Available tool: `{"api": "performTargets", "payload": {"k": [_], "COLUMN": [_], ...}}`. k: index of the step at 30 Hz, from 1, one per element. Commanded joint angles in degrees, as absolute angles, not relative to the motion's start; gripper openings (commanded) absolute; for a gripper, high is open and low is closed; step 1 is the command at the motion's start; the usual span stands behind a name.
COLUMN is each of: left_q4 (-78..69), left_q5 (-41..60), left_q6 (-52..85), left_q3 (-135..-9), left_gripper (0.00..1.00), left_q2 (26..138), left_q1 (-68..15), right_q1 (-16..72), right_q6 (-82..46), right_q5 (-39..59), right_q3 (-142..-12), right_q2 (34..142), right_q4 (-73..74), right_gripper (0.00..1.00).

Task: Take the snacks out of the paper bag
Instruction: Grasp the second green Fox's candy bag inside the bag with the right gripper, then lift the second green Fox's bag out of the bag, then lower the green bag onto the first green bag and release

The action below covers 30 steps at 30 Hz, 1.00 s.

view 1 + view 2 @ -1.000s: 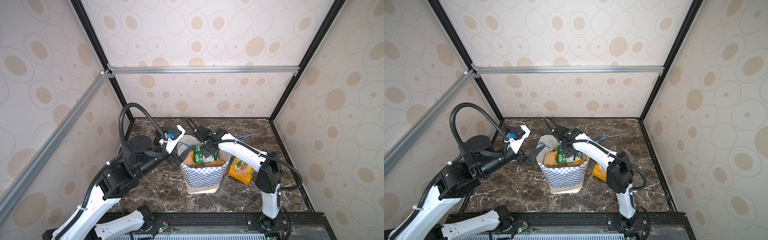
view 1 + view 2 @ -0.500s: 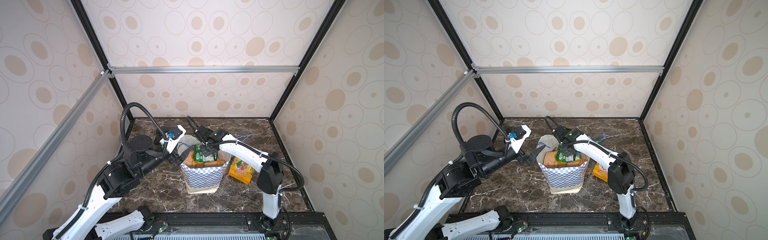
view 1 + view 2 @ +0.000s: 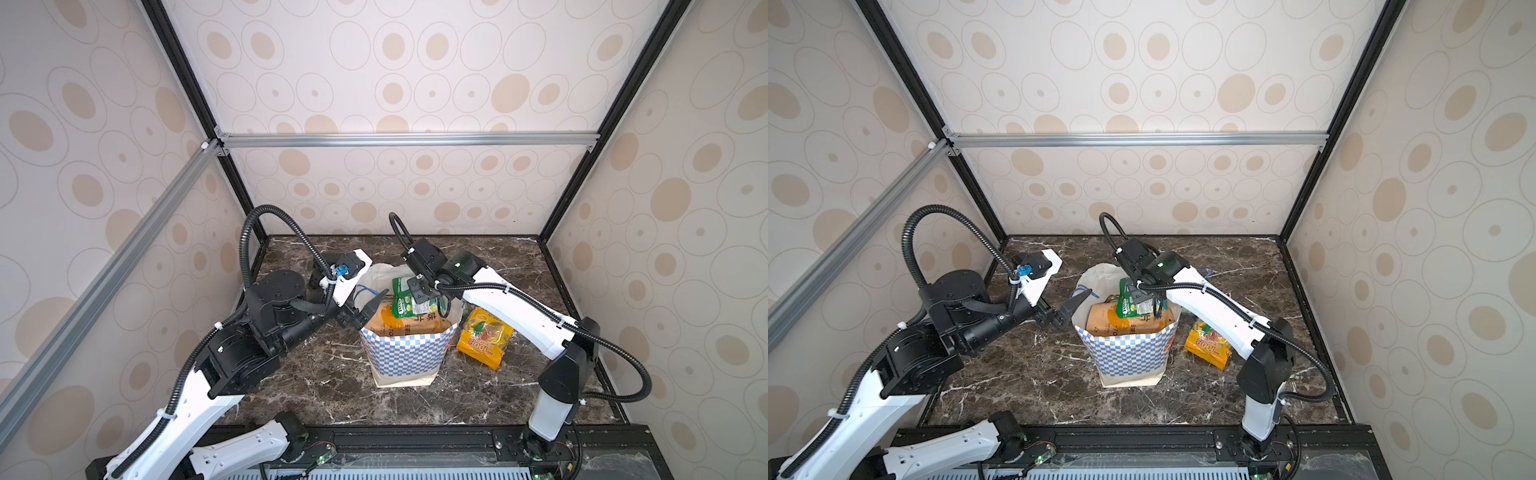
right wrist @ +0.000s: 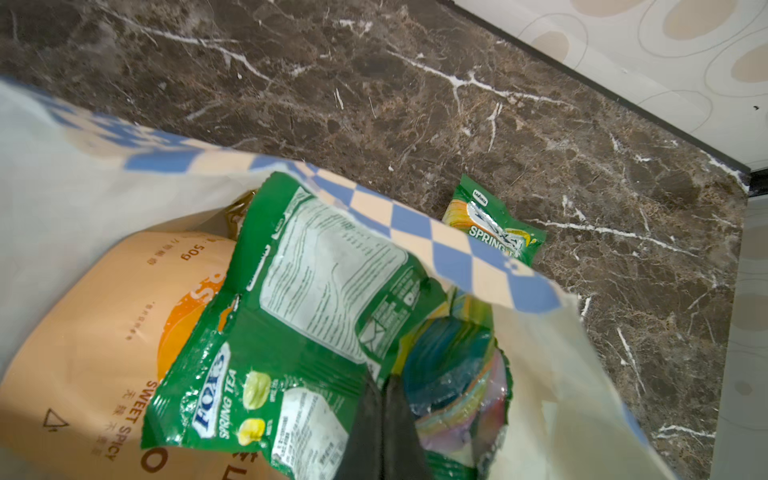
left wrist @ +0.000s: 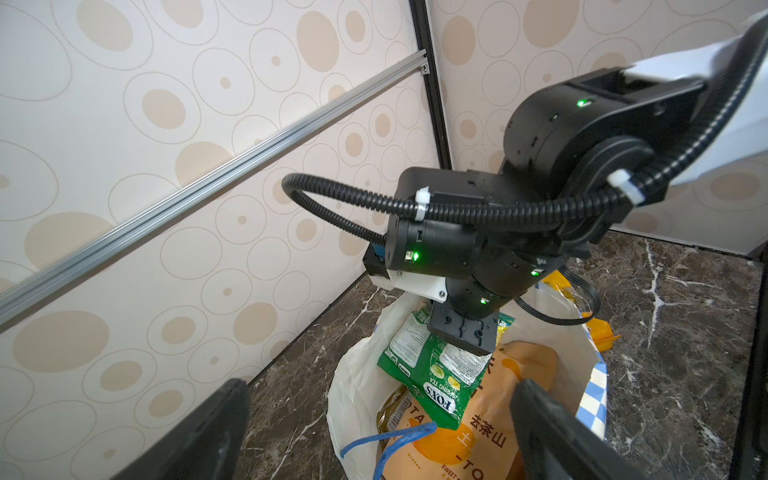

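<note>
2 snacks are already out: the yellow gummy bag [image 3: 484, 336] lies on the marble [image 3: 332, 386] just right of the paper bag [image 3: 405, 353], lower centre in both top views, and a green packet [image 4: 494, 226] lies outside the bag, right of centre in the right wrist view. The right gripper [image 3: 422, 291] is pinched tight on a second green packet [image 3: 411, 301] at the bag's mouth. The orange chips bag [image 3: 395, 328] sits inside, so I'd say about half remains. The left gripper [image 3: 371, 309] is spread wide at the rim, holding nothing.
</note>
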State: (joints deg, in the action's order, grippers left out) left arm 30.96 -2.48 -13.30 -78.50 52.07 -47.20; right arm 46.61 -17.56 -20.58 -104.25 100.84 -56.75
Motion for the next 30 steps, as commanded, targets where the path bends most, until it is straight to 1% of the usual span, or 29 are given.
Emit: {"api": "performTargets", "payload": {"k": [1,7,15,19,24,26,30], "left_q4": [29.3,29.1,28.1,27.0,24.0,22.1,17.1], "left_q5": [-1.2,-0.7,-0.3,0.4,2.6,4.0,6.8], "left_q6": [-13.0,-12.9,-13.0,-12.6,-11.1,-9.8,-6.6], "left_q3": [-78.6,-78.6,-78.6,-79.1,-80.4,-80.2,-78.0], "left_gripper": [0.98,0.98,0.98,0.98,0.98,0.98,0.98], "left_q2": [51.6,51.8,52.2,53.1,54.6,55.1,55.6], "left_q1": [-47.7,-47.6,-47.7,-47.6,-47.6,-47.6,-47.7], "right_q1": [47.0,47.0,47.1,47.1,46.5,44.8,39.4], "right_q6": [-19.5,-21.5,-21.8,-22.3,-21.5,-22.0,-25.5], "right_q5": [-21.4,-18.7,-18.4,-18.7,-21.9,-22.2,-20.3], "right_q3": [-107.0,-110.3,-115.9,-121.2,-131.1,-136.3,-137.6], "right_q2": [98.3,96.7,93.5,93.5,96.2,97.5,97.4], "right_q4": [-55.0,-55.1,-55.2,-54.9,-56.3,-57.0,-55.1], "right_gripper": [0.0,0.0,0.0,0.0,0.0,0.0,0.0]}}
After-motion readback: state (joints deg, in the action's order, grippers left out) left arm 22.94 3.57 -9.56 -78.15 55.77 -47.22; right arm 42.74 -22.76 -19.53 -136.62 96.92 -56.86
